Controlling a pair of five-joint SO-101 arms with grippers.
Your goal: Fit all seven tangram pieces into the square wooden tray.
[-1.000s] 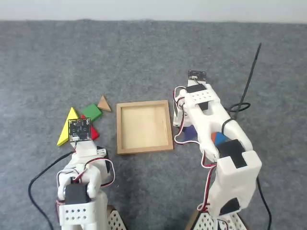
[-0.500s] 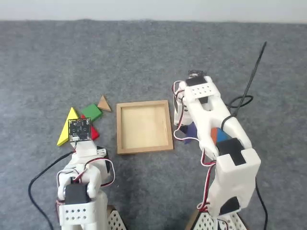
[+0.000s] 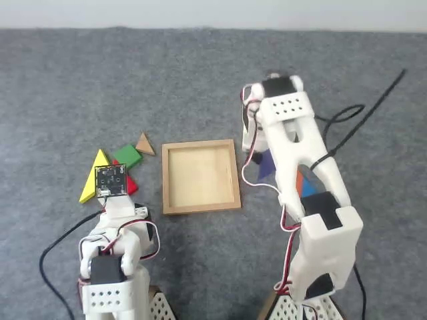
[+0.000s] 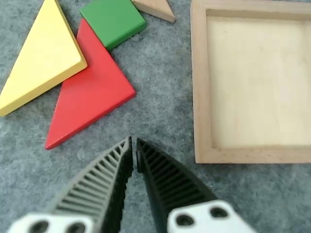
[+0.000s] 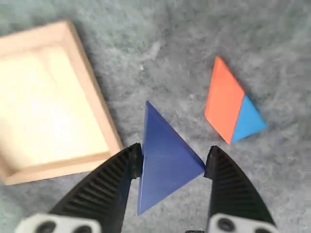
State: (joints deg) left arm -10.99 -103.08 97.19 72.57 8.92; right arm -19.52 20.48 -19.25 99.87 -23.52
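Right pincer (image 5: pixel 174 149) grips navy triangle (image 5: pixel 163 167); left pincer (image 4: pixel 133 141) clenched; six loose pieces (image 4: pixel 92 94), one tray (image 3: pixel 166 180).

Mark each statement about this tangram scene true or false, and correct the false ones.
1. The wooden tray holds no pieces. True.
2. The right gripper is empty. False: it is shut on the dark blue triangle.
3. The green piece lies inside the tray. False: it lies on the carpet outside the tray, beside the red triangle.
4. The left gripper is shut. True.
5. The orange piece touches the light blue piece. True.
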